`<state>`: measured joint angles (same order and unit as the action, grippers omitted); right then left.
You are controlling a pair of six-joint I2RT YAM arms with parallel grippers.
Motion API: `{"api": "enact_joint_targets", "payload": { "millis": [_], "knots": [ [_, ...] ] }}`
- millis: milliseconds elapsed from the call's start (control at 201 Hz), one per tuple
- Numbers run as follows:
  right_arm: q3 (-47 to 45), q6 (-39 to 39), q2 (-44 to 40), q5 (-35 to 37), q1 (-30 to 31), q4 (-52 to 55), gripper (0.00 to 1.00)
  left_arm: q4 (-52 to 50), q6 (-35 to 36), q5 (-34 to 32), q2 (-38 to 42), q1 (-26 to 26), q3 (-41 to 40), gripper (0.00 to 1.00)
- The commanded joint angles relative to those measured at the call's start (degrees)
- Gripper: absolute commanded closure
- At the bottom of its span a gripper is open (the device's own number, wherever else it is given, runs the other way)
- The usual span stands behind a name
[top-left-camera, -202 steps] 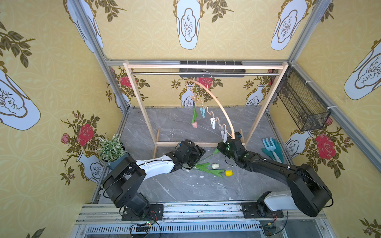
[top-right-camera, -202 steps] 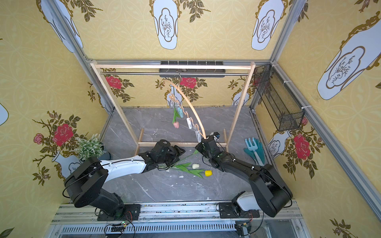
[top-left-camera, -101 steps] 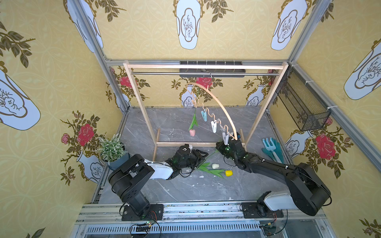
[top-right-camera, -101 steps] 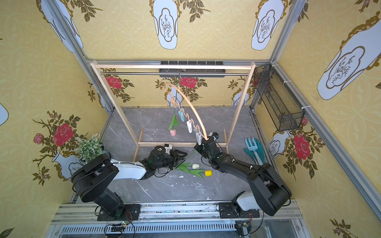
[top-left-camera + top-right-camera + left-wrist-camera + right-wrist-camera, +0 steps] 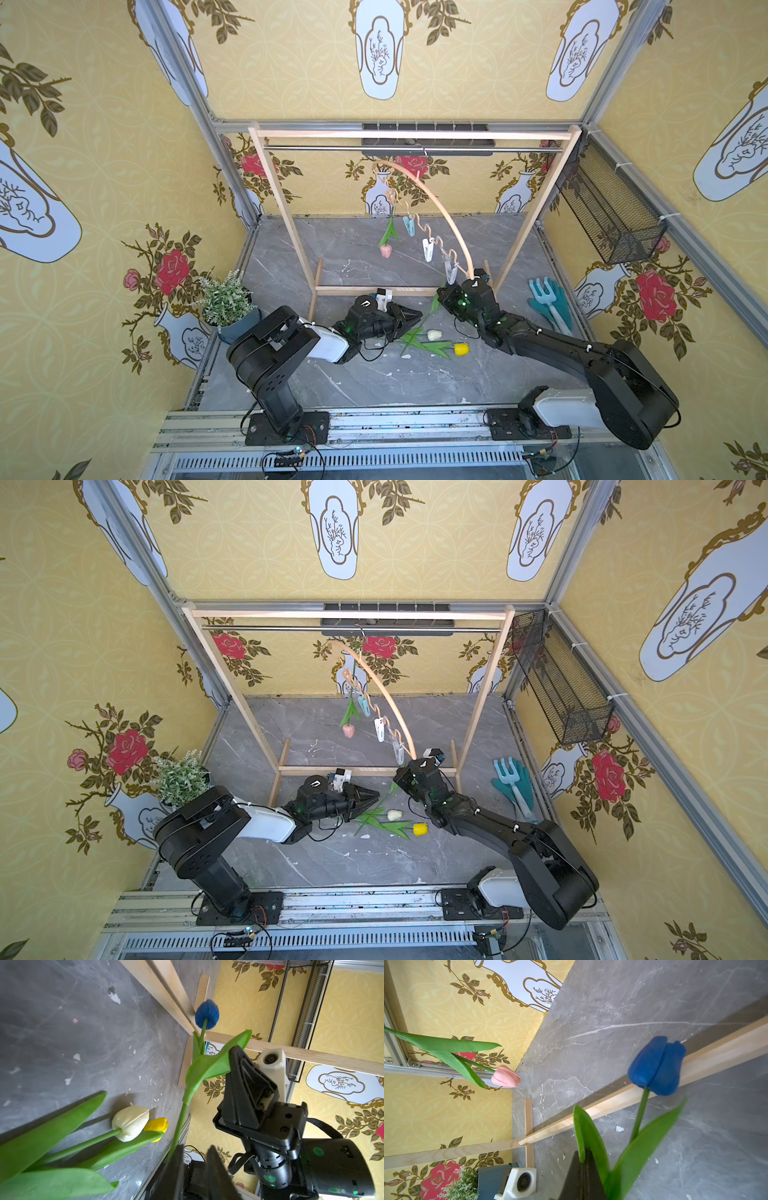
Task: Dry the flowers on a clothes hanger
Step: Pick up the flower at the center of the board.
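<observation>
My right gripper (image 5: 441, 293) (image 5: 583, 1153) is shut on the blue tulip (image 5: 656, 1066) (image 5: 207, 1014) at its leaves and holds it off the floor. My left gripper (image 5: 417, 316) (image 5: 195, 1147) has its blurred fingers drawn together at the lower end of that stem, which vanishes against one finger. The cream tulip (image 5: 434, 334) and the yellow tulip (image 5: 461, 349) lie on the grey floor between the arms. The clothes hanger (image 5: 434, 197) (image 5: 386, 692) hangs tilted from the rail, its low end just above my right gripper. A pink tulip (image 5: 385, 251) dangles head down from one peg.
The wooden rack (image 5: 286, 216) stands across the middle of the floor, its base bar just behind both grippers. A potted plant (image 5: 226, 297) sits at the left wall. A teal garden fork and gloves (image 5: 548, 299) lie at the right, under a black wire basket (image 5: 611, 216).
My left gripper has gone from open to shut at the blue tulip's stem, and its arm has dropped lower. The hanger and pink tulip swung slightly. The right arm barely moved.
</observation>
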<state>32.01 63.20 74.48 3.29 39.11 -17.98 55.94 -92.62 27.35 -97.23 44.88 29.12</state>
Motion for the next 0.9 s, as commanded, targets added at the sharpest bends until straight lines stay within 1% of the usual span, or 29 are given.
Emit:
{"api": "enact_joint_targets", "payload": {
  "millis": [0,40,75,119,174,294,329,363,413,433,498,563,622,687,762,891],
  "knots": [
    [1.46,-4.22,-1.52,0.52,0.8,1.86,0.82,-4.23,3.0,2.78,0.18,-0.21,0.01,0.87],
    [2.19,-6.07,-2.55,1.22,1.5,3.4,0.71,-6.84,4.22,3.18,0.68,-0.47,0.21,0.9],
    [3.09,-7.77,-3.4,1.63,2.11,5.46,0.65,-9.01,5.23,3.45,1.21,-0.74,0.38,0.9],
    [3.99,-9.6,-4.65,2.41,2.62,8.69,0.59,-10.41,6.76,3.73,1.9,-1.01,0.48,0.91],
    [4.79,-11.22,-6.17,2.72,2.87,13.29,0.56,-12.99,8.66,4.01,2.76,-1.24,1.07,0.91],
    [5.41,-11.11,-9.82,4.98,3.52,24.62,0.53,-24.38,15.85,3.32,4.99,-1.46,3.87,0.94],
    [5.05,-10.04,-10.45,5.49,3.81,27.41,0.53,-28.58,18.71,2.25,5.99,-1.47,4.92,0.93],
    [4.61,-8.53,-10.65,5.51,4.02,29.54,0.54,-32.74,21.43,1.11,6.94,-1.47,5.88,0.89],
    [3.37,-6.32,-10.43,5.23,5.05,30.1,0.56,-37.42,25.22,-0.76,8.5,-1.46,6.99,0.81],
    [2.73,-5.17,-10.14,5.24,5.84,29.75,0.56,-38.99,26.57,-1.51,9.06,-1.47,7.35,0.79],
    [1.04,-1.83,-8.41,5.84,8.83,27.08,0.57,-43.19,30.59,-3.52,10.51,-1.36,8.58,0.75],
    [1.72,2.35,-4.16,7.95,12.33,27.1,0.57,-47.22,33.06,-4.18,11.06,-1.33,9.6,0.74],
    [2.97,5.61,0.01,9.06,14.3,27.18,0.57,-48.38,34.2,-4.46,11.78,-1.33,9.61,0.71],
    [3.4,8.35,3.59,8.77,15.39,25.2,0.57,-48.4,34.73,-4.61,12.56,-1.15,8.92,0.69],
    [3.65,8.61,6.84,7.56,15.47,20.53,0.57,-48.64,35.44,-5.15,13.24,-0.94,8.45,0.67],
    [4.01,8.81,8.21,9.22,14.28,18.86,0.57,-48.89,35.85,-5.2,13.61,-0.63,8.27,0.66]
  ]
}}
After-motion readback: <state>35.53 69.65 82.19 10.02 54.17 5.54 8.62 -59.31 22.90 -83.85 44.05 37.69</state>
